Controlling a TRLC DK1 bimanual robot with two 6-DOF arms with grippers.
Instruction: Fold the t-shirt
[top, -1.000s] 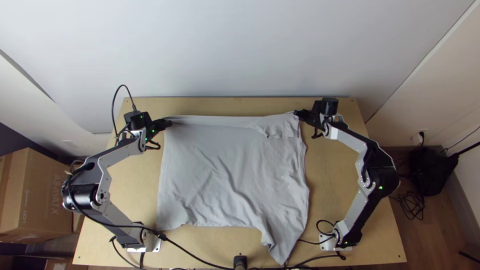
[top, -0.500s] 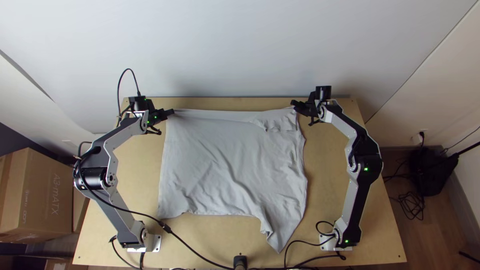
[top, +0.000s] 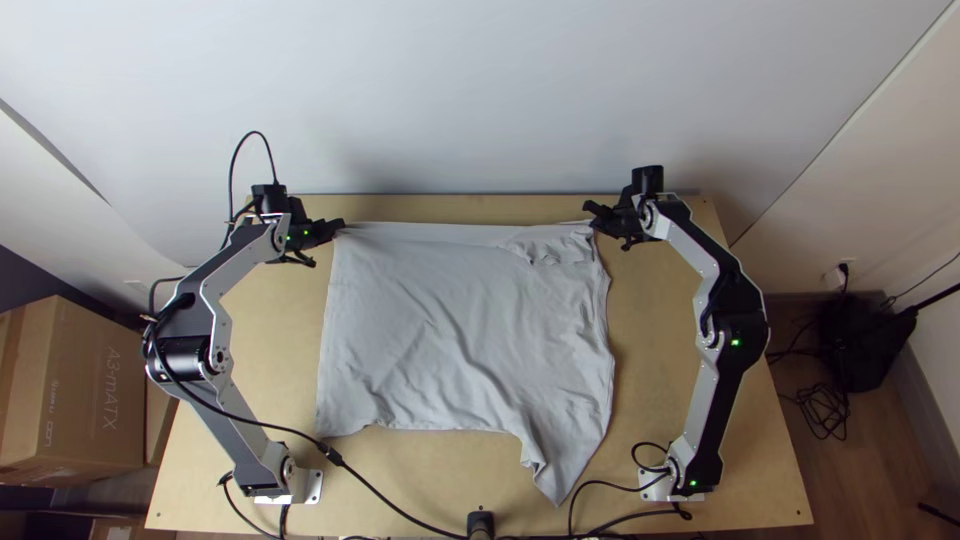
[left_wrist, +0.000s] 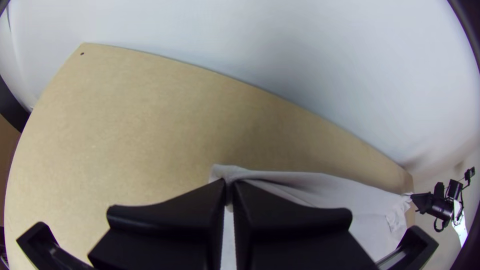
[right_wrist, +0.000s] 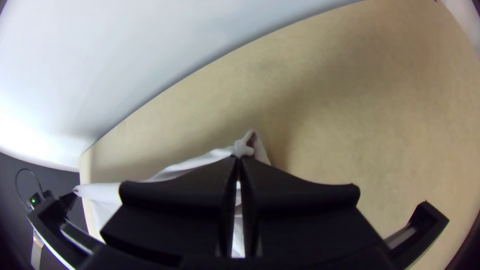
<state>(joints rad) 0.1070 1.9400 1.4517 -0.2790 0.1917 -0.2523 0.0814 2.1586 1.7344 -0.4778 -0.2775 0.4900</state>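
Black left gripper (top: 340, 226), right gripper (top: 589, 214), pinching t-shirt (top: 450, 320)

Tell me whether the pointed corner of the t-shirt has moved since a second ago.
Yes. In the top view, the pointed corner of the t-shirt has shifted away from the near edge of the table, toward the far edge.

Top view: high over near edge of table (top: 715, 440), facing steeply down, farthest off. Left wrist view: close behind left gripper (top: 340, 227), facing far table edge. Right wrist view: close behind right gripper (top: 590, 211), facing same edge. All three share far edge, both grippers, far side of shirt (top: 430, 300).
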